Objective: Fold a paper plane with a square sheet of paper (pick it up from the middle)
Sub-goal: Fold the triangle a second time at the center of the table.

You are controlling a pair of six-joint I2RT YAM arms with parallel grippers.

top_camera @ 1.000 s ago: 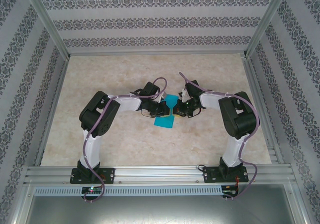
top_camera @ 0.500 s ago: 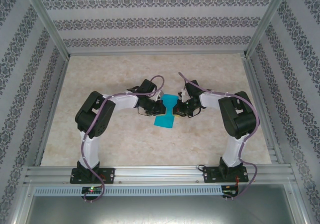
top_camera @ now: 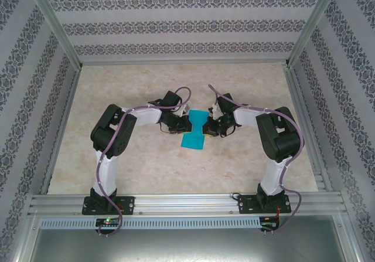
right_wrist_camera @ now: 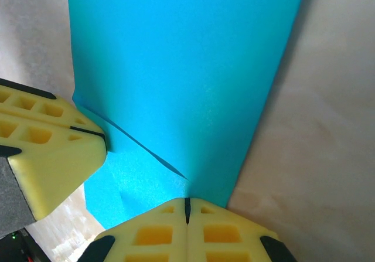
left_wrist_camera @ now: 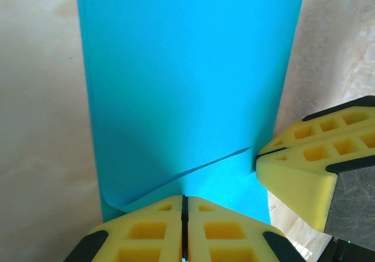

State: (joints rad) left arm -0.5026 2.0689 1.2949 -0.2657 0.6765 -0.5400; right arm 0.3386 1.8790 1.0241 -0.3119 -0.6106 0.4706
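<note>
Your left tool (left_wrist_camera: pixel 184 206) is nearly closed, its yellow fingers (left_wrist_camera: pixel 146 232) close together with a small gap, and it grips one long edge of the turquoise sheet of paper (left_wrist_camera: pixel 187 68). Your right tool (right_wrist_camera: pixel 187 208) is clenched on the opposite long edge. In each wrist view the other tool's tip touches the sheet at its side, so the two grips face each other across the paper's width and sit close together.

A short raised crease runs slantwise across the sheet between the two tips. Beyond it the paper reads as a smooth, unmarked band stretching away from both tools.

From above, the sheet looks pinched narrow at its waist where the tools meet and wider at its far and near ends. It sits about midway between the left and right edges of the table (top_camera: pixel 146 174), roughly central between the far and near edges. Whether its ends rest on the table cannot be told.
</note>
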